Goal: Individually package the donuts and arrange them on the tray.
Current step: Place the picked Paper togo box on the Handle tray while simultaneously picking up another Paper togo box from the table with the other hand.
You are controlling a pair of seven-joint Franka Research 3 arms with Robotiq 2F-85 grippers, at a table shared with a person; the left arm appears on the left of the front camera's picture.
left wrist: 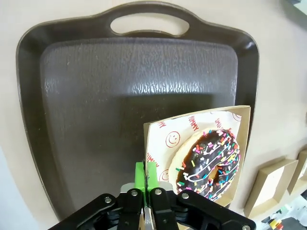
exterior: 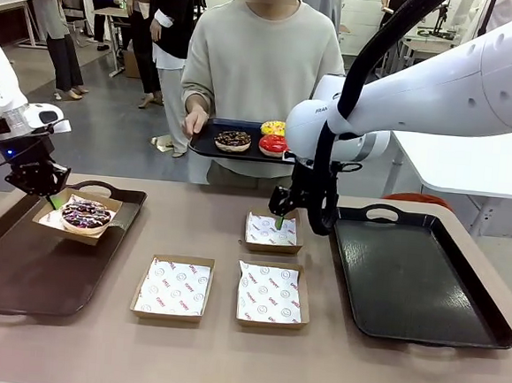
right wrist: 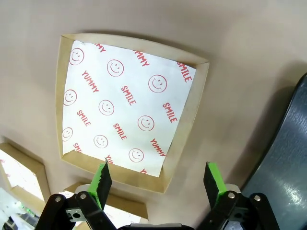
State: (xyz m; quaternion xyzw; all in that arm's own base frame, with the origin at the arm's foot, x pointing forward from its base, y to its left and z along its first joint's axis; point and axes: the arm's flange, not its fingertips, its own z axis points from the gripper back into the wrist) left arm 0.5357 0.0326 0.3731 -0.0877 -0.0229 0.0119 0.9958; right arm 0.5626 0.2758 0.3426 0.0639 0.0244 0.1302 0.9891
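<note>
We start wide on the table (exterior: 225, 358), with a big brown tray (exterior: 19, 270) on the robot's left and a big black tray (exterior: 408, 283) on its right, its floor bare. Across the table a person's hand (exterior: 194, 121) holds out a small serving tray (exterior: 208, 143) carrying the chocolate donut (exterior: 232, 140), the red donut (exterior: 273, 144) and the yellow donut (exterior: 273, 127), all unpacked. Between the big trays sit three paper-lined boxes: the far box (exterior: 271, 232) and two near boxes (exterior: 174, 287) (exterior: 268, 294), each with nothing in it. A fourth box, the filled box (exterior: 77, 216), hangs tilted over the far corner of the brown tray, and the sprinkled donut (exterior: 86, 214) lies inside it. We cannot tell if that box touches the tray yet. The left gripper (exterior: 53, 198) has its fingers pressed together on the box's paper edge, a thin pinch. The right gripper (exterior: 279, 218) hovers just above the far box with its fingers spread wide, holding nothing. So we judge that we are at the arranging step for the first donut. Next, the box needs lowering flat onto the brown tray before the pinch lets go. The right gripper should take hold of the far box.
</note>
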